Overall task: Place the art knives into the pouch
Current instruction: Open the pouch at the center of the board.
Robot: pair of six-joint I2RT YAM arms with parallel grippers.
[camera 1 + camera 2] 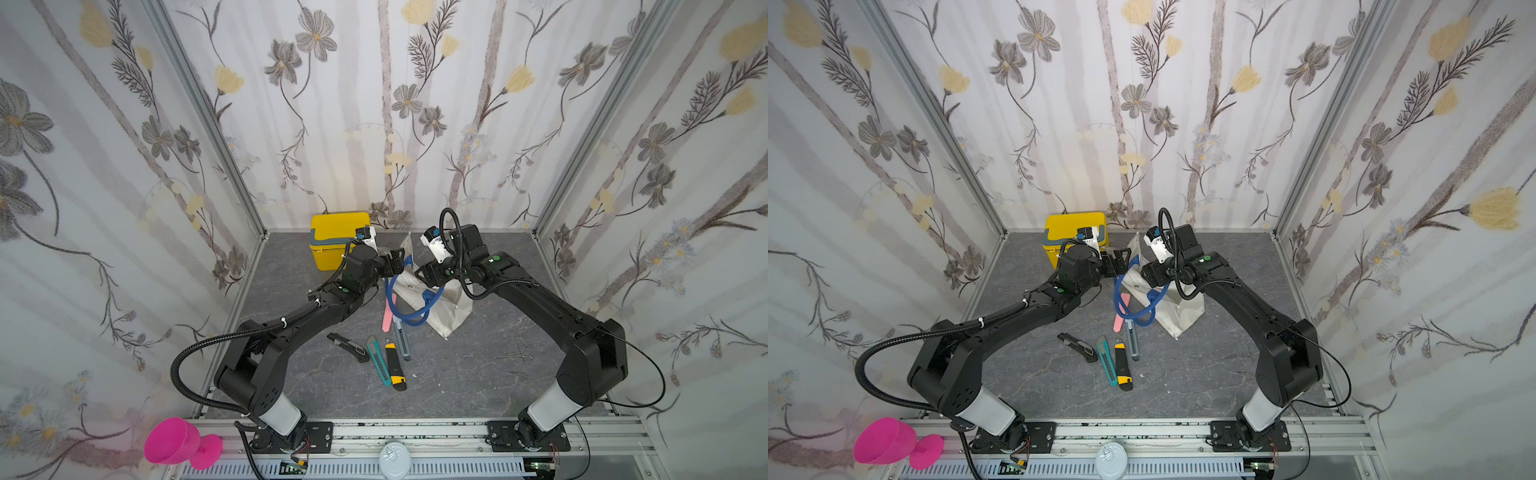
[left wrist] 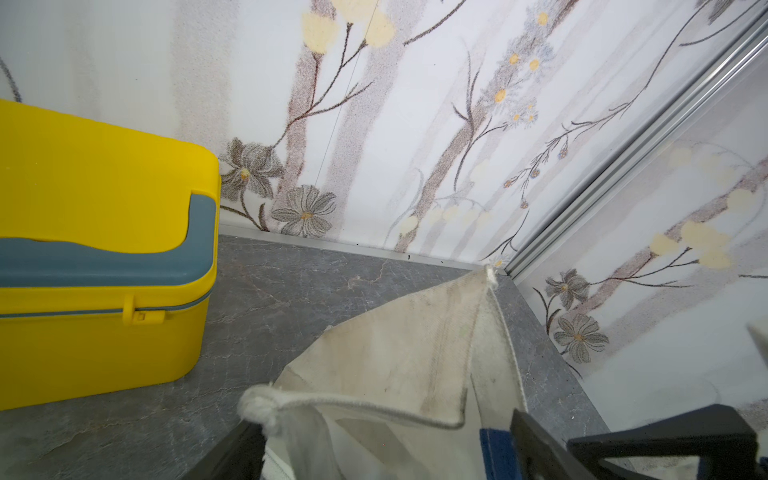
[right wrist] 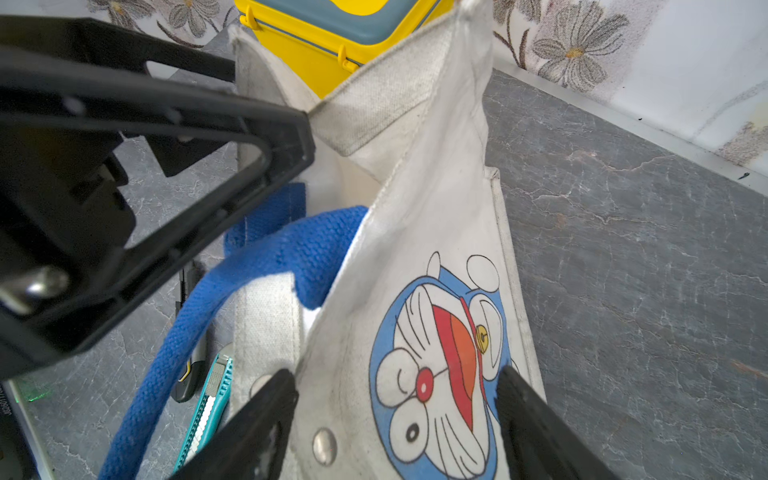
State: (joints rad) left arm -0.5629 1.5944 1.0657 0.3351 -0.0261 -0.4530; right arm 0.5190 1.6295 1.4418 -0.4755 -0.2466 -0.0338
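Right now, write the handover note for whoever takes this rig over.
Tools: left tool open, at the pouch mouth rim; right tool open, jaws astride the pouch's printed side.
The pouch is propped up near the yellow box.
Knives: pink knife, grey knife, black knife, teal knife, yellow-black knife, all on the table.
Done: no knife picked up.
To do: spread the mouth, pick the knife, drop it in.

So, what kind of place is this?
Probably a robot test cell, not a home: left arm and right arm bolted to an aluminium rail, flowered wallpaper panels closing in a grey tabletop.
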